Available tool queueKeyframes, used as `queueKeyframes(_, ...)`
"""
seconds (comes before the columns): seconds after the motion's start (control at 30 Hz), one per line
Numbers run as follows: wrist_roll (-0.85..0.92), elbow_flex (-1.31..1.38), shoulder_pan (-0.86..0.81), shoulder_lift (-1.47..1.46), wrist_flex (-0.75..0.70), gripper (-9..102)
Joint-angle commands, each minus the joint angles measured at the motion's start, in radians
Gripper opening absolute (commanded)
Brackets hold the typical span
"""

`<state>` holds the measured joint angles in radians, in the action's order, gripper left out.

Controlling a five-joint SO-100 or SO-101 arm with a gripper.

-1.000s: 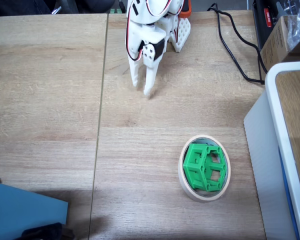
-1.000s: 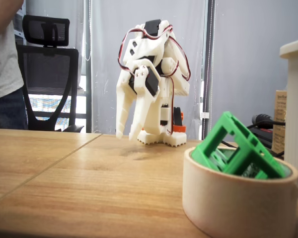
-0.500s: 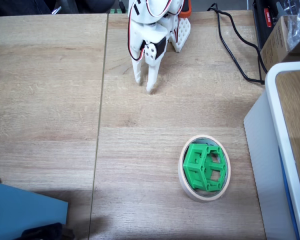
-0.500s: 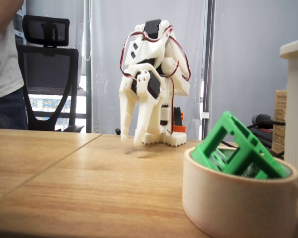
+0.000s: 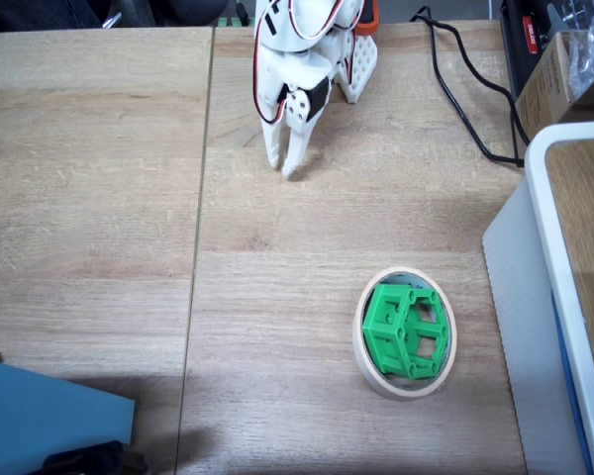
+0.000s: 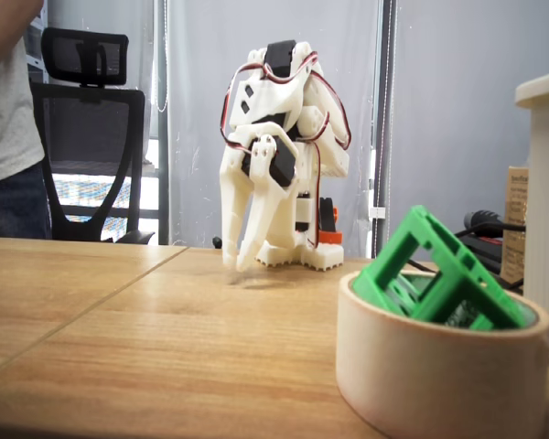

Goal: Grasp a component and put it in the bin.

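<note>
The component, a bright green block with holes, lies tilted inside the bin, a cream ring of tape standing on the wooden table. In the low fixed view the component sticks up above the rim of the bin. My white gripper hangs close to the arm's base, far from the ring toward the back of the table. Its fingertips point down just above the wood, shut with nothing between them. From the low side the gripper shows the same pose.
A black cable runs across the back right of the table. A white panel and a cardboard box stand at the right edge. A blue object lies at the front left. A person stands by an office chair.
The gripper has drawn back toward the arm's base and lowered a little, and its fingers have come together. The component and bin have not moved.
</note>
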<state>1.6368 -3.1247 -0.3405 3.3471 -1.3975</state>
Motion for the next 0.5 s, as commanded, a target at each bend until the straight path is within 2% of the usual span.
queueKeyframes(0.0,-0.002,0.003,-0.002,0.002,-0.005,3)
queueKeyframes(0.47,-0.002,-0.003,-0.002,0.002,-0.012,4)
